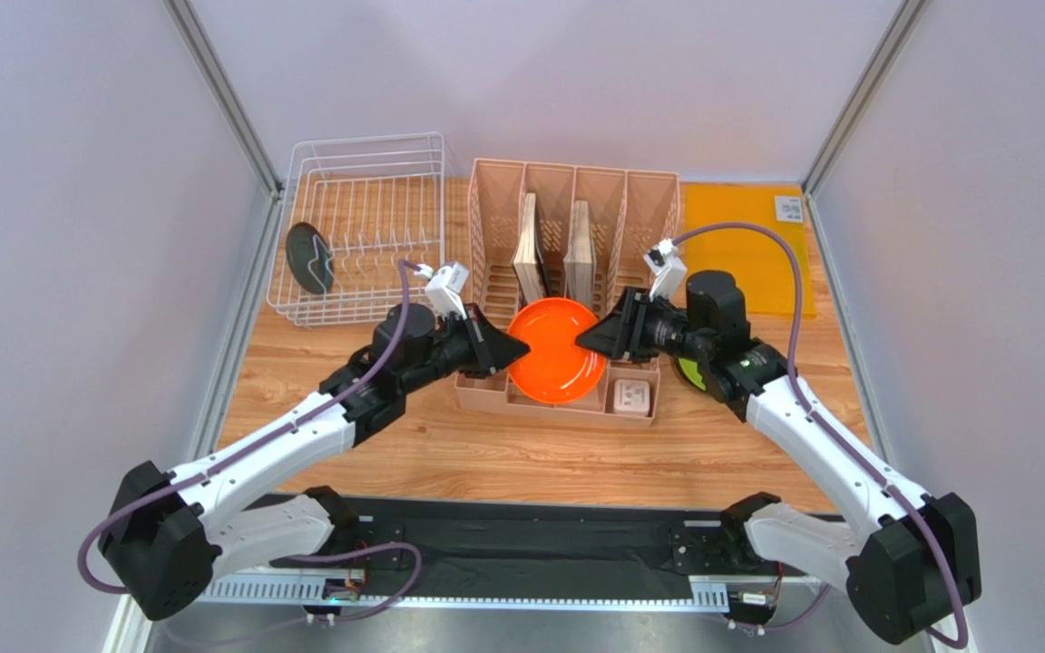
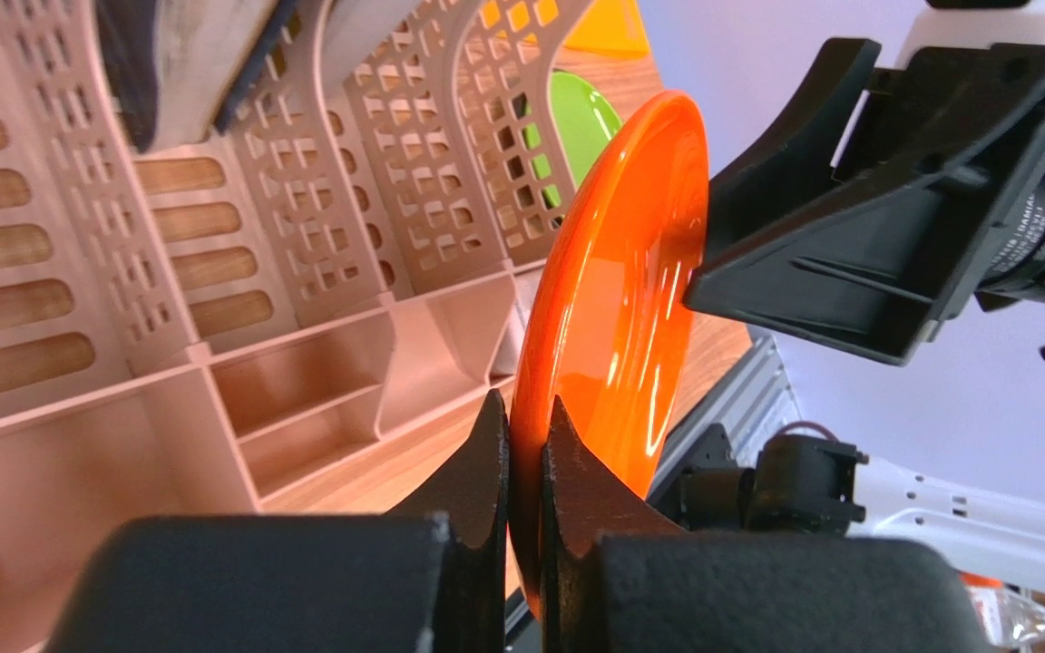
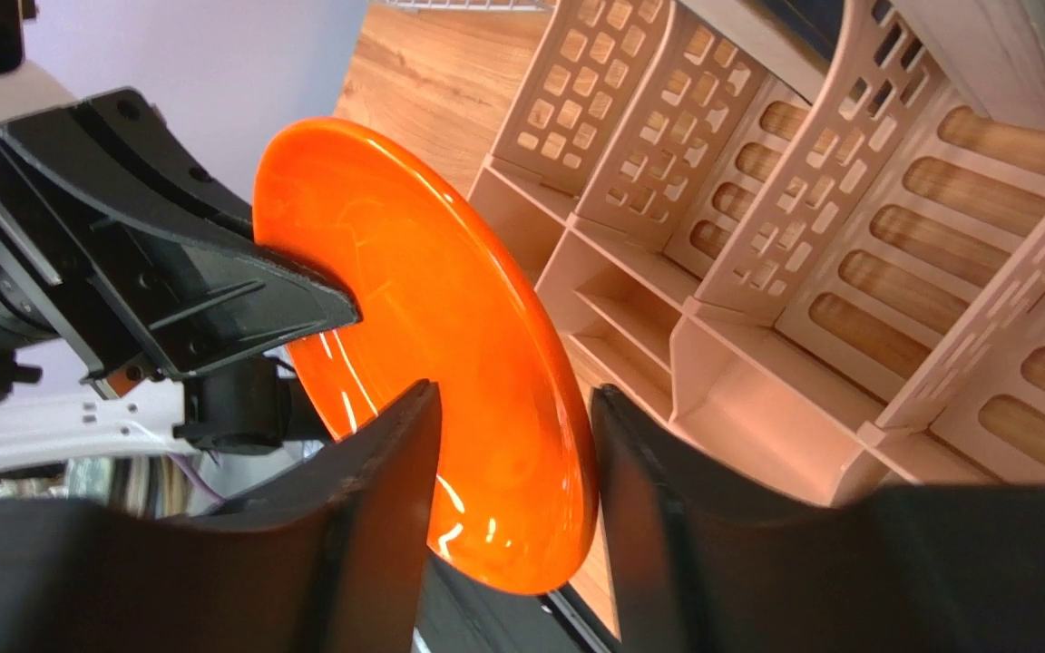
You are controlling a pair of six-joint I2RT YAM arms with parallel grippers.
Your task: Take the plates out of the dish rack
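Observation:
The orange plate (image 1: 555, 351) hangs on edge in the air in front of the pink organiser. My left gripper (image 1: 498, 354) is shut on its left rim; in the left wrist view the fingers (image 2: 525, 415) pinch the plate (image 2: 617, 313). My right gripper (image 1: 606, 340) is open, its jaws straddling the plate's right rim (image 3: 446, 313) with a gap at each side (image 3: 515, 402). The white wire dish rack (image 1: 365, 142) stands at back left with the dark slate blue plate (image 1: 310, 259) upright in it. The lime green plate (image 1: 689, 370) lies under my right arm. The dark red plate is out of view.
The pink slotted organiser (image 1: 576, 204) stands mid-table, right behind the orange plate, with two beige boards (image 1: 531, 252) in its slots and a small box (image 1: 630, 397) in a front compartment. A yellow mat (image 1: 760, 238) lies at back right. Grey walls close both sides.

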